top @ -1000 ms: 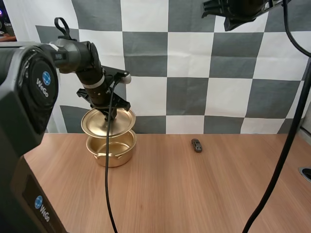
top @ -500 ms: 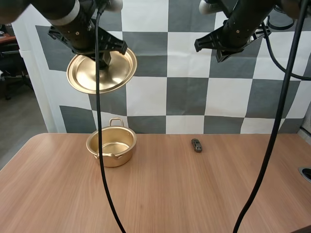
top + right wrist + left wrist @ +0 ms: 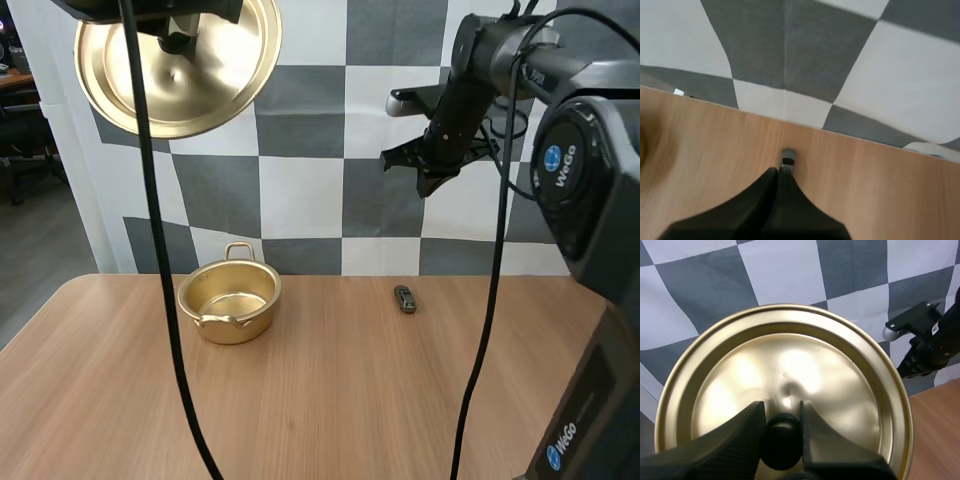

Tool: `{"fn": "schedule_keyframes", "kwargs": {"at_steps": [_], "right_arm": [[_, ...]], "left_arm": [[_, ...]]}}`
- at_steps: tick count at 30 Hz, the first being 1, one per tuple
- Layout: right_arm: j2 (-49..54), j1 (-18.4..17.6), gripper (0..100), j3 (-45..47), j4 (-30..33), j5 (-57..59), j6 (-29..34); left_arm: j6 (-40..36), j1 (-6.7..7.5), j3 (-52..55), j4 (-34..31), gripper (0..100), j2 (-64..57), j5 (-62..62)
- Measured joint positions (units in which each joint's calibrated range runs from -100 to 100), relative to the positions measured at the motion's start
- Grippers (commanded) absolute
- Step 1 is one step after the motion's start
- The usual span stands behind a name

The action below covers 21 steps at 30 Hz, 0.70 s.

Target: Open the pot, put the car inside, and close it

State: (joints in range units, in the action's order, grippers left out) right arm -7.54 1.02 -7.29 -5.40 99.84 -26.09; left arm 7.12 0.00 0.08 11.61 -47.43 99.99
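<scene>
My left gripper (image 3: 782, 412) is shut on the black knob (image 3: 782, 440) of the gold lid (image 3: 790, 370), pinching it between both fingers. In the high view the lid (image 3: 190, 80) hangs tilted far above the table, over the open gold pot (image 3: 228, 300), which stands empty at the back left. A small dark toy car (image 3: 404, 298) lies on the table right of the pot. My right gripper (image 3: 430, 183) hovers high in the air above the car, shut on nothing. Its fingers (image 3: 777, 200) lie together as one wedge, with the car (image 3: 788, 156) just beyond the tip.
The wooden table (image 3: 330, 400) stretches wide in front of the pot and car. Its back edge (image 3: 850, 140) runs just behind the car. A round dark fitting (image 3: 630, 356) sits at the table's right edge.
My left arm has lifted the lid from just over the pot to high above it. My right arm has come down and to the left, above the car.
</scene>
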Motion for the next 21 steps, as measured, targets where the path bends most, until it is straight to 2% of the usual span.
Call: {"fn": "schedule_keyframes", "kwargs": {"at_steps": [4,6,8,13,19,21], "right_arm": [[-1.7,0.0,0,0.0,-1.3,0.0,0.0],[-9.4,0.0,0,0.0,-4.9,0.0,-0.3],[-11.0,0.0,0,0.0,-4.9,0.2,-0.3],[-10.8,0.0,0,0.0,-5.0,0.2,-0.3],[-10.8,0.0,0,0.0,-5.1,0.2,2.6],[-10.8,0.0,14,0.0,-5.5,0.2,2.6]], "left_arm": [[0.0,0.00,0.0,0.0,0,0.0,0.0],[0.0,-0.45,0.0,-0.2,0,0.0,0.0],[0.0,-0.45,0.0,-0.1,0,0.0,0.0],[0.1,-0.45,0.0,-0.1,0,0.0,0.0],[0.1,-0.45,0.0,-0.1,0,0.0,0.0],[0.1,-0.45,0.0,-0.1,0,0.0,0.0]]}}
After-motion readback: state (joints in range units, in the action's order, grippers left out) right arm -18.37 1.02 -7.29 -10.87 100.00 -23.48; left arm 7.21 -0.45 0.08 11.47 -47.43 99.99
